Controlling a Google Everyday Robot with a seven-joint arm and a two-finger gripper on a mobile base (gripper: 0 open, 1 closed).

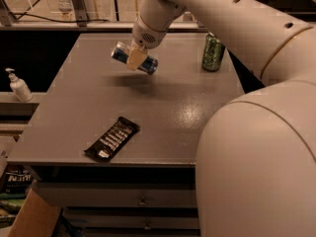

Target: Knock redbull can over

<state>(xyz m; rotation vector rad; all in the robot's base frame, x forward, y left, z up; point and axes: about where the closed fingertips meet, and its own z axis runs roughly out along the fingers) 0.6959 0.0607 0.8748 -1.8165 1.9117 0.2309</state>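
The redbull can [147, 63], slim with blue and silver panels, lies on its side in my gripper [135, 59], held clear above the grey table [163, 112] with its shadow below it. The gripper is starting to open on the can's middle; a tan fingertip [135, 59] covers part of it. The arm comes in from the upper right.
A wider green can [213, 53] stands upright at the table's back right. A black snack bar [111, 138] lies near the front left edge. A white pump bottle [18, 85] stands on a ledge off the left side. Drawers sit below the tabletop.
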